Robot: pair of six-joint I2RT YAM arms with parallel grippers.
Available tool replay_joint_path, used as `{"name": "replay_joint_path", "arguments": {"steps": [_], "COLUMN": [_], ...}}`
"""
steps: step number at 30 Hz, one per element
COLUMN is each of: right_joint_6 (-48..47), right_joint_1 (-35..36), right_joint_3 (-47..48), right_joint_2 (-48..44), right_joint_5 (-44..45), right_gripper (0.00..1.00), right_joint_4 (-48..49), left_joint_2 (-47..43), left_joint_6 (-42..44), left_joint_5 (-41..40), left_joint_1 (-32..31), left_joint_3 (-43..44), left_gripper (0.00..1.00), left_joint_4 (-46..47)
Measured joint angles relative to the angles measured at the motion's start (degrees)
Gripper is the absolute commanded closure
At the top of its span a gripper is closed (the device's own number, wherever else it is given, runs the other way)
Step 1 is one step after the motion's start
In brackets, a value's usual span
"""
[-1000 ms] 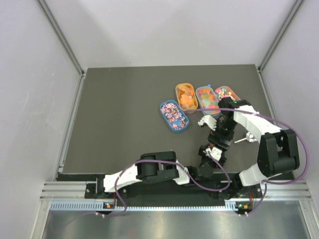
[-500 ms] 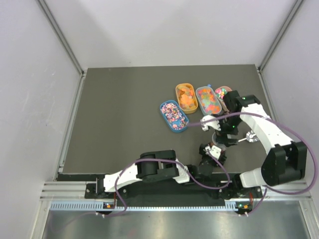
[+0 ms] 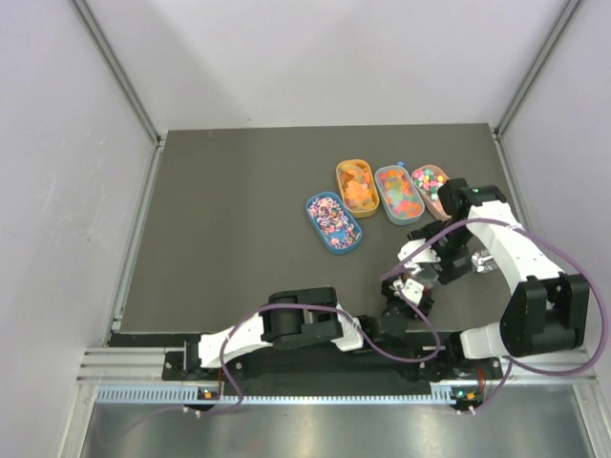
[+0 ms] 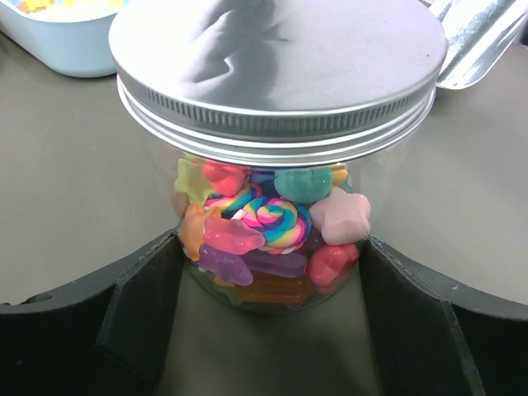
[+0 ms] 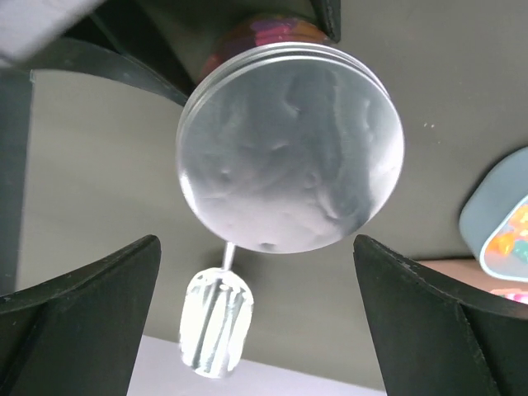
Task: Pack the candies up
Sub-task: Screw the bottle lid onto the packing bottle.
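Right hand (image 5: 256, 272) has swung back, fingers spread wide over the capped jar (image 4: 276, 66) gripped by left hand (image 4: 272, 247).

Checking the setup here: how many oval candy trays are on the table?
4. The blue tray lies nearest the arms; behind it, left to right: orange tray, grey-blue tray, and pink tray, partly covered by the right arm. Others might hide under the arms.

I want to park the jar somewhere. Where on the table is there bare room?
Bare: the left half of the table, from the blue tray to the left edge, and the strip behind the other trays. Crowded: the right side near the arms, where the trays, jar, scoop, left gripper and right gripper cluster.
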Motion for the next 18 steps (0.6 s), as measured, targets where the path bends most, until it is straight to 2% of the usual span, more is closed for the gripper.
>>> {"name": "replay_joint_path", "arguments": {"steps": [6,18], "right_joint_6": [-2.78,-3.67], "right_joint_1": [-0.37,-0.17], "right_joint_3": [2.34,3.10], "right_joint_2": [4.00,4.52], "right_joint_5": [-1.60,-3.85], "right_gripper": [0.00,0.00], "right_joint_4": [0.26,0.31], "left_joint_2": [0.04,0.07], "left_joint_6": [0.07,0.22], "left_joint_5": [0.04,0.11], "left_joint_1": [0.00,0.02], "left_joint_3": [0.00,0.00], "left_gripper": [1.00,1.00], "left_joint_4": [0.11,0.15]}}
